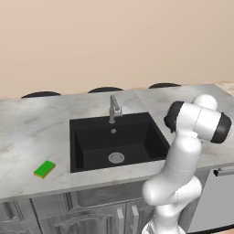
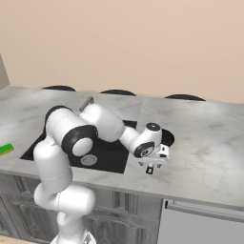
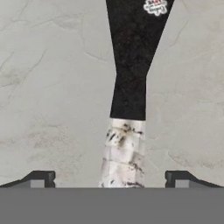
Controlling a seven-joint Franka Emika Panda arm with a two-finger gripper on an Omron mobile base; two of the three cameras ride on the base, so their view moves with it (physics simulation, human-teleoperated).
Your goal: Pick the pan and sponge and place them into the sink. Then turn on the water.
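Observation:
The pan [image 2: 167, 138] lies on the marble counter just right of the sink [image 2: 110, 156]; my hand covers most of it. In the hand view its long handle [image 3: 130, 70] runs up the middle, black above and worn silver at the near end. My gripper [image 3: 109, 179] hangs right over that handle, open, one fingertip on each side and not touching it. From the right base view the gripper [image 2: 150, 167] points down at the counter. The green and yellow sponge [image 1: 45, 169] rests on the counter left of the black sink [image 1: 91, 142]. No stream runs from the faucet [image 1: 113, 109].
The counter's front edge runs just below the sink. A grey appliance front [image 2: 202, 224] sits under the counter on the right. Dark round stool tops [image 1: 105, 89] line the counter's far edge. My own arm [image 1: 183, 155] stands over the sink's right rim.

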